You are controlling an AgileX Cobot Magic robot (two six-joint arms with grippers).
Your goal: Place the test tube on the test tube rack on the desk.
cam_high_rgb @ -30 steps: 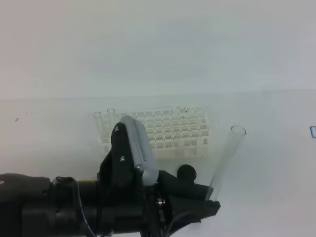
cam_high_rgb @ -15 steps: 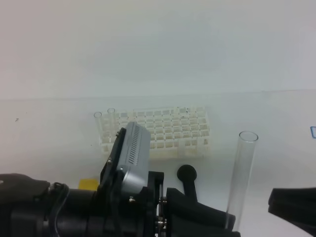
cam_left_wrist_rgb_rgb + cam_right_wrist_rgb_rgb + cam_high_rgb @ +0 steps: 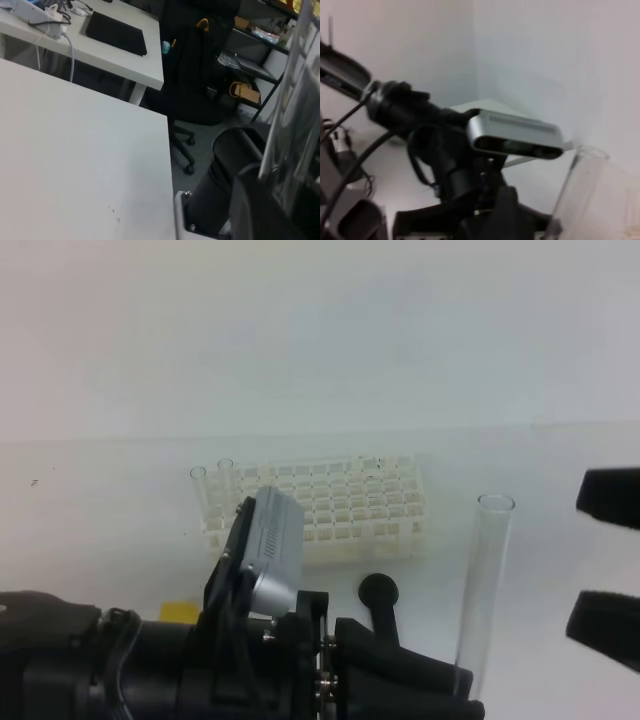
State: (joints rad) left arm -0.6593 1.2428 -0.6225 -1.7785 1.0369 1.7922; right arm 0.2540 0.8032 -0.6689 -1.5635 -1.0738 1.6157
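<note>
Desk (image 3: 90, 500) stretches white beneath everything. Next in size, the left arm's black bulk fills the lower left, its left claw (image 3: 455, 695) clenched on the foot of the test tube (image 3: 483, 585), held nearly upright, well right of the test tube rack (image 3: 330, 510). Right claw (image 3: 610, 560) gapes wide nearby, grasping nothing.

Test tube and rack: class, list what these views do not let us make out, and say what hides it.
- Test tube base, high view: hidden behind the left tool; the grip is unseen.
- Rack front-left, high view: covered by the wrist camera.
- Right tool, high view: cut by the right edge.
- Tube, right wrist view: blurred.
</note>
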